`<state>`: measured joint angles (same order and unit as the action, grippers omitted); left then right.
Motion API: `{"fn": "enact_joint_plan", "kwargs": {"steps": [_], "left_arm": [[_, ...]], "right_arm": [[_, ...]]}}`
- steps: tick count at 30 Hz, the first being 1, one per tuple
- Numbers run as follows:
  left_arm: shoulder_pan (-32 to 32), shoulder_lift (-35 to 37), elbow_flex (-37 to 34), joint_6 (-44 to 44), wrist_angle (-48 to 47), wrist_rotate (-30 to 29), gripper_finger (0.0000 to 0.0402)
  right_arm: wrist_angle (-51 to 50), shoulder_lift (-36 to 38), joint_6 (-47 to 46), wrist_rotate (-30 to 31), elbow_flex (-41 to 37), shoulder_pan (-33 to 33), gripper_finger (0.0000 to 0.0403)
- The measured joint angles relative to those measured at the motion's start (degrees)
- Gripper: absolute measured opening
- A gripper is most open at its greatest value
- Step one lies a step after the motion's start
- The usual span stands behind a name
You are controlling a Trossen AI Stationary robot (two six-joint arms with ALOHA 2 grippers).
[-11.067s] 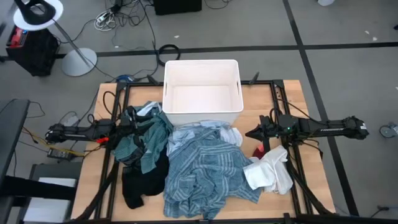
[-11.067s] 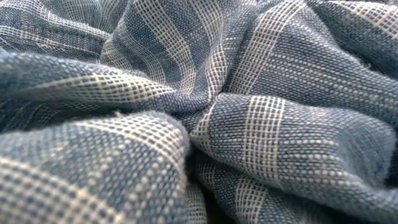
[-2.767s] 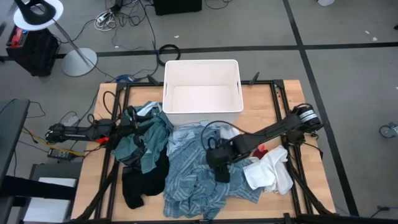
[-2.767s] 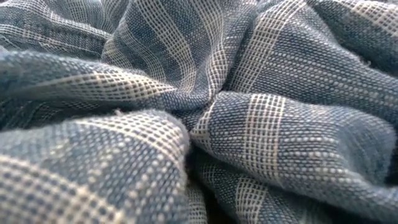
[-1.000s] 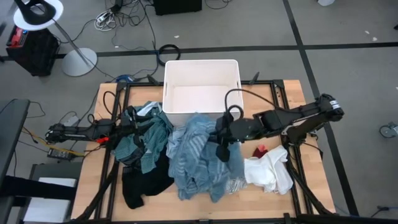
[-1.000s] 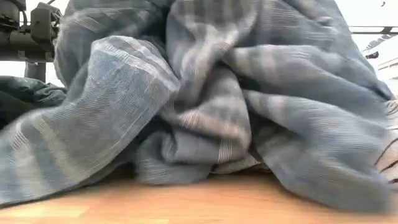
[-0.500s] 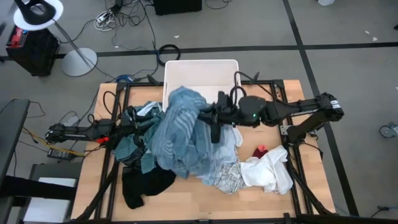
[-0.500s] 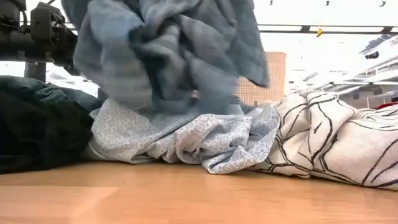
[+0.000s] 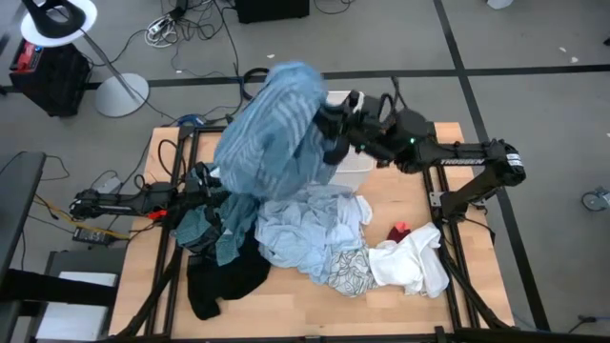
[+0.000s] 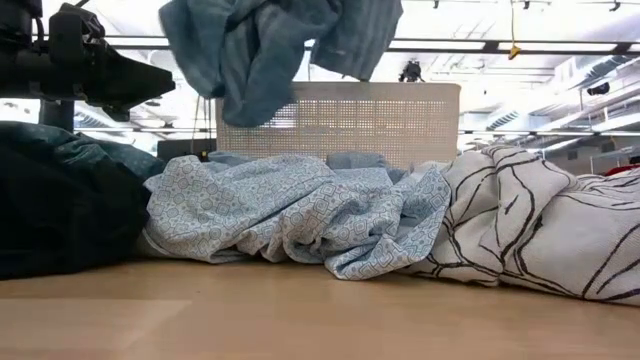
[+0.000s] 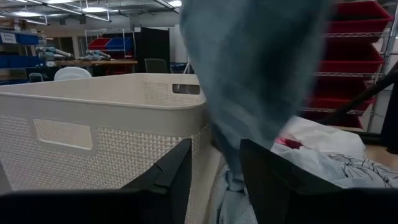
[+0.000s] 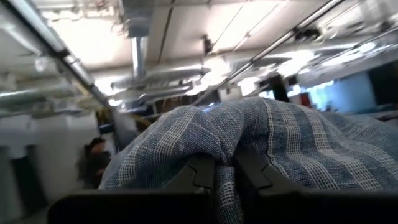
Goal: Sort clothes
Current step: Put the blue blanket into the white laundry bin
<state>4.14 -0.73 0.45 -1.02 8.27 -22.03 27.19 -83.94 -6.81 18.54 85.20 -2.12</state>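
While aloft, striped shirt [image 9: 272,129] in right hand [image 9: 335,129].

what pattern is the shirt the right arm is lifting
Blue-grey with pale stripes; the shirt shows best in the right wrist view.

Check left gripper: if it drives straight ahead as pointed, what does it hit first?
Probably the hanging blue-grey striped shirt, dead ahead of the open left gripper; the white bin sits just beside that line. Depth unclear.
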Motion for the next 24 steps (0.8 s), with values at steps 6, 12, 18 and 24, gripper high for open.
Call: {"fn": "enact_joint_plan", "kwargs": {"steps": [6, 12, 18, 24], "left_arm": [[-0.01, 0.0, -0.01, 0.0, 0.0, 0.01, 0.0142], [0.0, 0.0, -0.02, 0.0, 0.0, 0.01, 0.0142], [0.0, 0.0, -0.02, 0.0, 0.0, 0.01, 0.0142], [0.0, 0.0, 0.0, 0.0, 0.0, -0.01, 0.0142]], "right_arm": [[-0.16, -0.19, -0.02, -3.07, 4.77, -5.11, 0.0018], [-0.46, -0.2, -0.02, -4.98, 8.77, -8.9, 0.0019], [-5.13, -0.28, -0.08, -5.41, 11.09, -12.89, 0.0018], [-9.45, -0.28, -2.22, -5.44, 11.25, -17.29, 0.0018]]}}
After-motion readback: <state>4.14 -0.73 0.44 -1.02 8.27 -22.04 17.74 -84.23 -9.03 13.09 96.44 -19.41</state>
